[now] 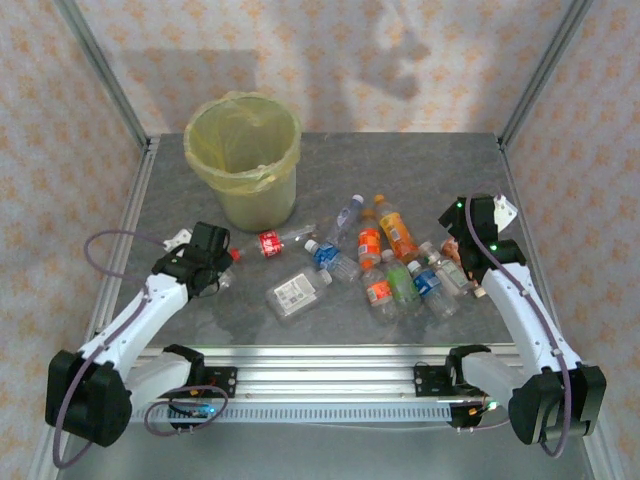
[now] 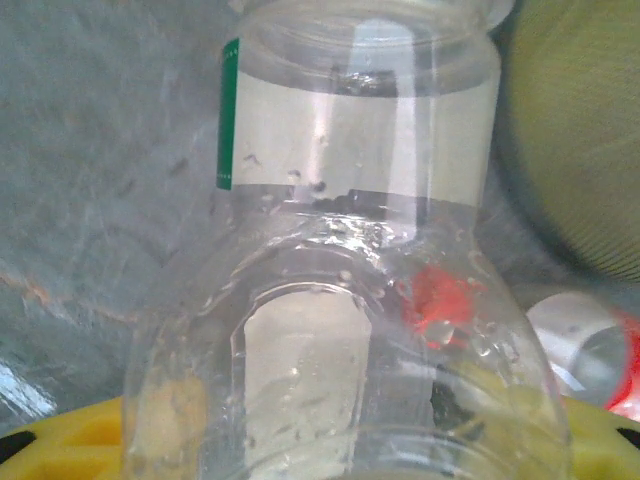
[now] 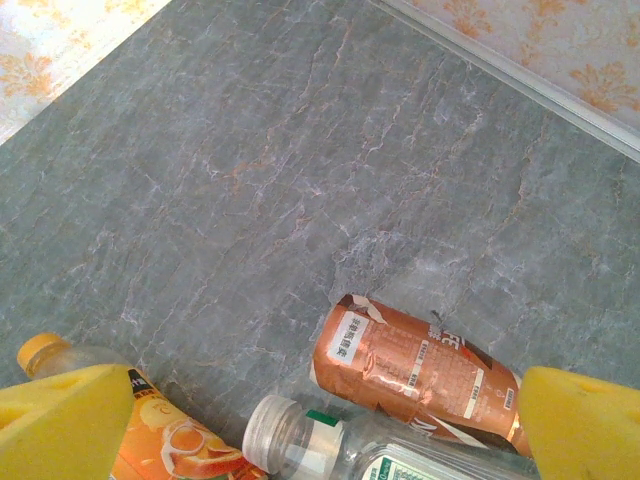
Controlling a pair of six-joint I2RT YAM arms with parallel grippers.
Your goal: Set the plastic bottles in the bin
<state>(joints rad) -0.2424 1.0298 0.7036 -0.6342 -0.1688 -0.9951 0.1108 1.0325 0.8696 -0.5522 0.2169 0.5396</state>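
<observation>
Left tool [image 1: 208, 254] straddles a clear bottle [image 2: 350, 300]; pinch cannot be confirmed. Right tool [image 3: 320, 395] spread above the bottle heap [image 1: 400, 275]. Bin [image 1: 262, 200] at 1 o'clock of left tool. Risk: slick, thin-walled bottle slips during lift.

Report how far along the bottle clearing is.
Done: nothing visibly; the visible inside of the bin looks bare. In hand: the left gripper straddles a clear white-labelled bottle, grip unconfirmed; the right gripper hangs open. Left: around ten other bottles lie on the table.
</observation>
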